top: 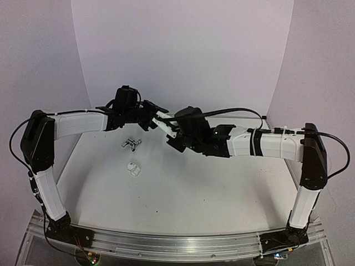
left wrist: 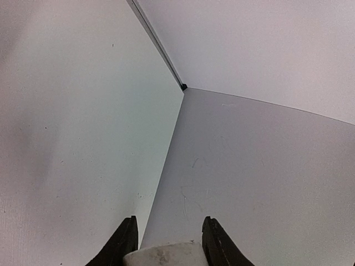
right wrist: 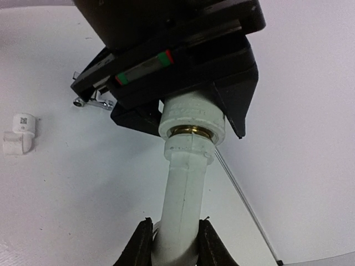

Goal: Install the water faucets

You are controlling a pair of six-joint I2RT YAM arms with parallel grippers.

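Observation:
My two grippers meet above the back middle of the table. My left gripper point(top: 155, 117) is shut on a white collared fitting point(right wrist: 192, 117) with a brass ring inside; its end shows between my left fingers point(left wrist: 165, 254). My right gripper point(right wrist: 173, 237) is shut on a white pipe-like spout point(right wrist: 183, 199) whose upper end sits in that fitting's brass ring. The joined parts show as a white piece point(top: 165, 124) between the grippers in the top view. A small silver metal pronged piece point(top: 131, 144) and a white elbow fitting point(top: 133, 168) lie on the table.
White walls enclose the table on the left, back and right. The pronged piece point(right wrist: 91, 102) and the elbow fitting point(right wrist: 18, 134) lie left of and below the grippers. A back corner of the enclosure point(left wrist: 183, 86) lies ahead of my left gripper.

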